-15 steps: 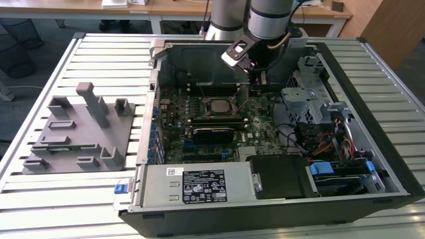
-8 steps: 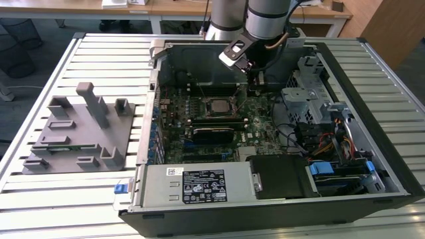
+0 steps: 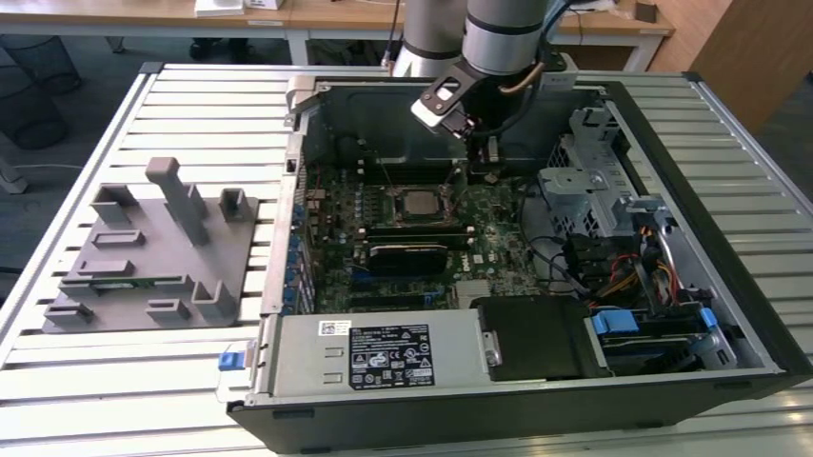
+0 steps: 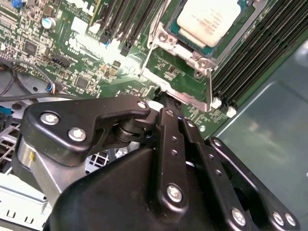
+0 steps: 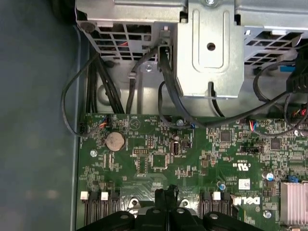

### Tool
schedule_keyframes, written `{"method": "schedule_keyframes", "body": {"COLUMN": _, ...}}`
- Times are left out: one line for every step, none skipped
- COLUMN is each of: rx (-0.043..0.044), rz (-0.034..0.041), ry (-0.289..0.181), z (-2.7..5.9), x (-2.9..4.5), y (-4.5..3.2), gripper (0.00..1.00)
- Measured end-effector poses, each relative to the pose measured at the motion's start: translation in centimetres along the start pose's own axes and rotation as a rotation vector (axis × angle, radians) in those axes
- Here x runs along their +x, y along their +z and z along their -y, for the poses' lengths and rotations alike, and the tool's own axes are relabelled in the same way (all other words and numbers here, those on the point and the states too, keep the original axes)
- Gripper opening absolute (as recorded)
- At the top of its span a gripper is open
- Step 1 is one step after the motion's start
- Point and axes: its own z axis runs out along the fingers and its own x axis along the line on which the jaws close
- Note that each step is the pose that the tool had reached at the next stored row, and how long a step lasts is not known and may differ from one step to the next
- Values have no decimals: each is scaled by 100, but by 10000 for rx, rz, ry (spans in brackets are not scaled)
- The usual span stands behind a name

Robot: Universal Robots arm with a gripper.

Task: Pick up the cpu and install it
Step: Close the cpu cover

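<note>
A white-and-black printed label (image 3: 388, 355) marks the power supply (image 3: 303, 362); the cpu (image 4: 209, 19) lies seated in the motherboard socket (image 4: 192, 55); the gripper (image 4: 166, 100) hangs just beside that socket's frame, clenched with nothing between its fingers; contact with the motherboard (image 5: 154, 159) cannot be told.

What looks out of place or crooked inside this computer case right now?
The processor socket's metal frame stands open. The processor chip lies flat and square in its socket, and the gripper hangs close beside the socket's edge.
</note>
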Motion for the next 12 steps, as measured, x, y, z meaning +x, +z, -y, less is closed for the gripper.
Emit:
{"method": "schedule_keyframes", "body": {"rx": 0, "rz": 0, "ry": 0, "z": 13, "x": 0, "y": 0, "gripper": 11}}
{"method": "schedule_keyframes", "body": {"rx": 0, "rz": 0, "ry": 1, "z": 26, "x": 0, "y": -1, "gripper": 11}}
{"method": "schedule_keyframes", "body": {"rx": 0, "rz": 0, "ry": 0, "z": 40, "x": 0, "y": -2, "gripper": 11}}
{"method": "schedule_keyframes", "body": {"rx": 0, "rz": 0, "ry": 0, "z": 56, "x": 1, "y": -2, "gripper": 11}}
{"method": "schedule_keyframes", "body": {"rx": 0, "rz": 0, "ry": 0, "z": 74, "x": 1, "y": -3, "gripper": 11}}
{"method": "schedule_keyframes", "body": {"rx": 0, "rz": 0, "ry": 1, "z": 88, "x": 1, "y": -3, "gripper": 11}}
{"method": "schedule_keyframes", "body": {"rx": 0, "rz": 0, "ry": 0, "z": 99, "x": 1, "y": -3, "gripper": 11}}
{"method": "schedule_keyframes", "body": {"rx": 0, "rz": -1, "ry": -1, "z": 115, "x": 1, "y": -4, "gripper": 11}}
{"method": "schedule_keyframes", "body": {"rx": 0, "rz": -1, "ry": 0, "z": 135, "x": 2, "y": -4, "gripper": 11}}
{"method": "schedule_keyframes", "body": {"rx": 0, "rz": -1, "ry": 0, "z": 156, "x": 2, "y": -5, "gripper": 11}}
{"method": "schedule_keyframes", "body": {"rx": 0, "rz": 1, "ry": 1, "z": 179, "x": 2, "y": -6, "gripper": 11}}
{"method": "schedule_keyframes", "body": {"rx": 1, "rz": 2, "ry": 0, "z": 203, "x": 2, "y": -7, "gripper": 11}}
